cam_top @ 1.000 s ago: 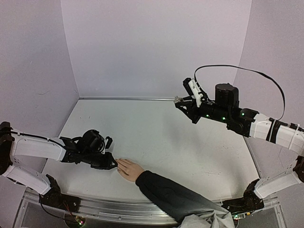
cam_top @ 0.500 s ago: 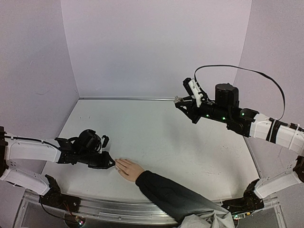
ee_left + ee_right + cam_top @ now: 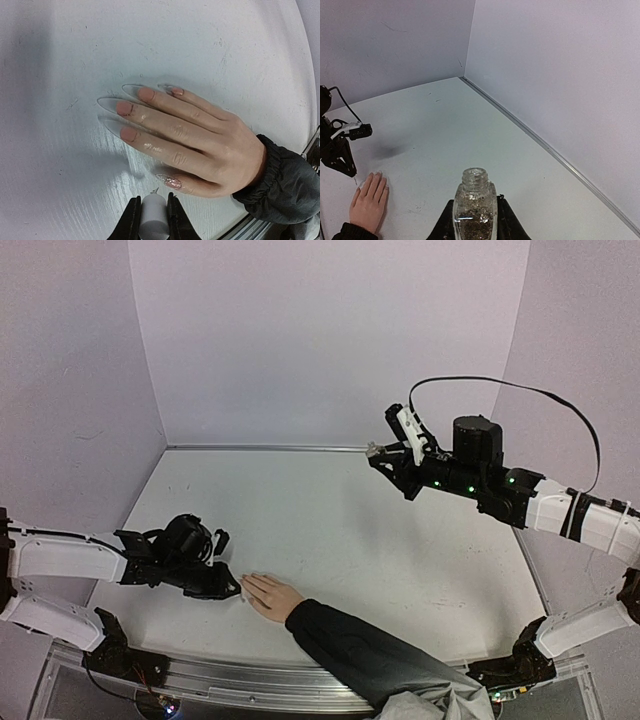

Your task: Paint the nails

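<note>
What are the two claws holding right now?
Left claw: closed on the white brush handle.
Right claw: closed on the glass bottle.

**Cropped at the edges, lost in the distance**

Cut off by the lower edge of each wrist view: left pincer (image 3: 152, 201) clamping a white cap (image 3: 152, 222), right pincer (image 3: 474, 204) clamping a glass bottle (image 3: 475, 210). From above, nails (image 3: 248, 582) too small to tell apart.

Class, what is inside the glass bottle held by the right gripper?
Speckled, glittery brown stuff fills the bottle to just below its open neck. The right gripper covers its lower sides, and its base cannot be seen.
</note>
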Motion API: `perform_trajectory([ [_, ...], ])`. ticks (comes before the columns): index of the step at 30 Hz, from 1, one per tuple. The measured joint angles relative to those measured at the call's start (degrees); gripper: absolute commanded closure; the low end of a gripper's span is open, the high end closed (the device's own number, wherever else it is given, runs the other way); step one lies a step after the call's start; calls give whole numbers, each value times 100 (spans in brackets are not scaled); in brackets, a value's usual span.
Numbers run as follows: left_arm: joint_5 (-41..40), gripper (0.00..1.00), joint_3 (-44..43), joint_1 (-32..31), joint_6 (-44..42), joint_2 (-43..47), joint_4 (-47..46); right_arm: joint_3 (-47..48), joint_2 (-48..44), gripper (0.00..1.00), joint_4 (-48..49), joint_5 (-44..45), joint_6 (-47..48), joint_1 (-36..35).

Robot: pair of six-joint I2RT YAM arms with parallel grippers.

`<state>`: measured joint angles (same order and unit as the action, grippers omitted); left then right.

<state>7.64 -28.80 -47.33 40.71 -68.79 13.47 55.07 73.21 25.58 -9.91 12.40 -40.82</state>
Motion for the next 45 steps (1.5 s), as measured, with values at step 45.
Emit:
perform_trajectory([
  [45, 267, 100, -149, -31, -142, -562, -459, 0, 0, 100, 0, -11, 0, 0],
])
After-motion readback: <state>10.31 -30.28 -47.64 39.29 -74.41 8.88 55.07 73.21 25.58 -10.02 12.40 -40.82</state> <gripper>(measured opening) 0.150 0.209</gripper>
